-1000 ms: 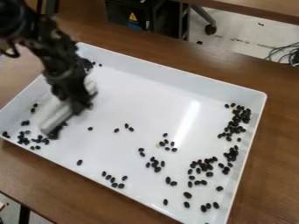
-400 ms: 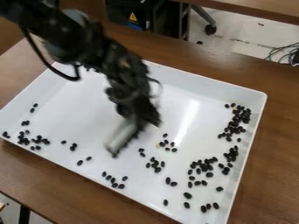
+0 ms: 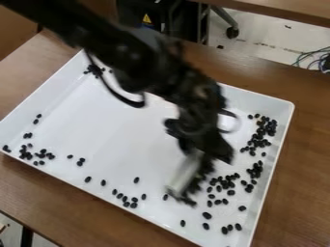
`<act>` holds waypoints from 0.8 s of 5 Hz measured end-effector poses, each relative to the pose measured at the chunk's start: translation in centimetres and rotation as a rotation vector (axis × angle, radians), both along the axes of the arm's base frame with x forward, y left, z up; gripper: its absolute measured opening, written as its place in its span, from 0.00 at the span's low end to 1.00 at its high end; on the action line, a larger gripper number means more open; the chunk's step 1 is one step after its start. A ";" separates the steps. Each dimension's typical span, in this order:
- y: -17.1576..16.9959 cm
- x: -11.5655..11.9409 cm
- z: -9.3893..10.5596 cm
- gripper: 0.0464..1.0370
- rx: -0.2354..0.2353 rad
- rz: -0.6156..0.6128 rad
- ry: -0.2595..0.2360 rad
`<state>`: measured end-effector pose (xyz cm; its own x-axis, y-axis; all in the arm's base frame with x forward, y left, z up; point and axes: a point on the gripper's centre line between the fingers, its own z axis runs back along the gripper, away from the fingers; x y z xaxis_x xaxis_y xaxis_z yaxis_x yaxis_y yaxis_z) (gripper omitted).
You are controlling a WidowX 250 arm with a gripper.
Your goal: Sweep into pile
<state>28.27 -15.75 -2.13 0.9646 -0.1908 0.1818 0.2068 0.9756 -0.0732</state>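
My gripper (image 3: 201, 150) hangs over the lower right part of the white tray (image 3: 116, 123), shut on a pale brush-like sweeper (image 3: 184, 174). The sweeper is blurred and slants down to the left, its lower edge low among dark beans. Black beans (image 3: 222, 183) lie thickest along the tray's right side. Another loose group of beans (image 3: 40, 154) is at the left corner, a small clump (image 3: 95, 70) sits by the upper left corner, and scattered beans (image 3: 126, 198) lie along the near edge.
The tray's raised walls stand on all sides, on a brown table (image 3: 312, 144). Dark equipment (image 3: 161, 14) is behind the table, and cables (image 3: 314, 59) show at the upper right.
The arm has swung from the tray's left side to its lower right with the sweeper. Several beans near the middle and near edge have shifted rightward; the upper left clump is uncovered.
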 end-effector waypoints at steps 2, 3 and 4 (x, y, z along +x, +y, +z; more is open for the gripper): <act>-0.9 -0.2 0.4 0.32 0.044 0.122 0.079; 2.6 0.3 1.3 0.32 0.076 0.138 0.069; 7.6 0.5 1.8 0.32 0.136 0.095 0.087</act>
<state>28.74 -8.10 -0.37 0.9904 -0.1157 0.0753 0.1124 0.9926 0.0468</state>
